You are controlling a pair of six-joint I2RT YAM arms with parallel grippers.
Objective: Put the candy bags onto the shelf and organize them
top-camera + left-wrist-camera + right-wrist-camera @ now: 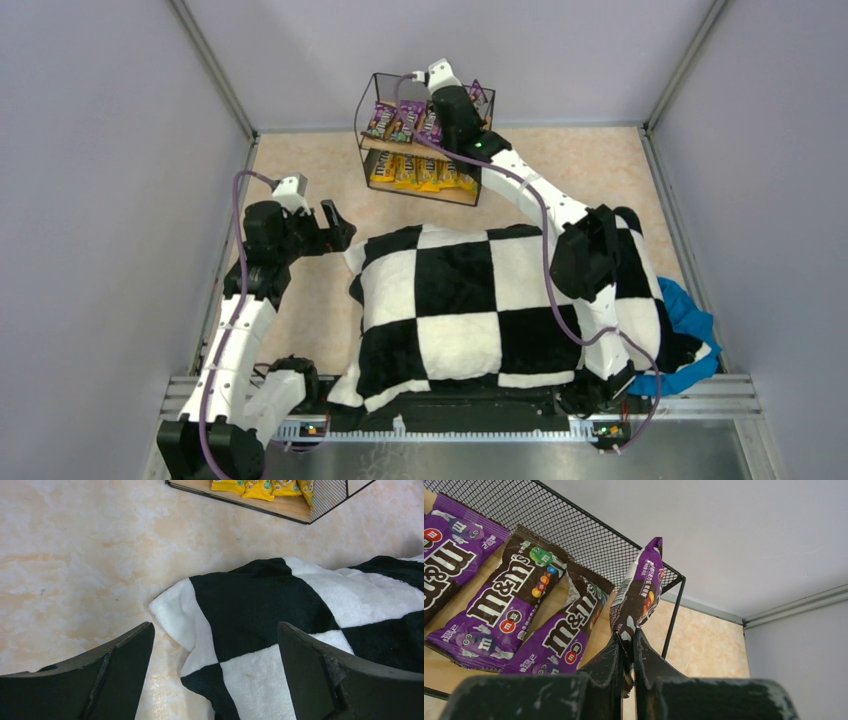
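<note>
Marbled beige worktop (625,160), grey walls. Nearest is one plush chequered cushion (460,300). The left jaws gape wide and empty beside its corner. Beyond is one wire-and-wood shelf (292,509), with at least four yellow bags (405,168) on the lower board and three purple bags (499,605) lying flat on top. The right jaws pinch a fourth bag (639,590) upright at the shelf's right end; the wrist view shows this grip most clearly.

Plain greyish-lavender walls all round: back wall (560,50) across the top, left wall (90,200) and right wall (770,150) down the sides, with thin metal strips (215,70) in the corners. The tabletop (600,165) is a beige marbled pattern, evenly lit with no hard shadows. A big black-and-white checkered cushion (455,300) fills the lower middle, with a blue cloth (690,320) touching its right edge. A silver metal plate (500,460) runs along the bottom.
</note>
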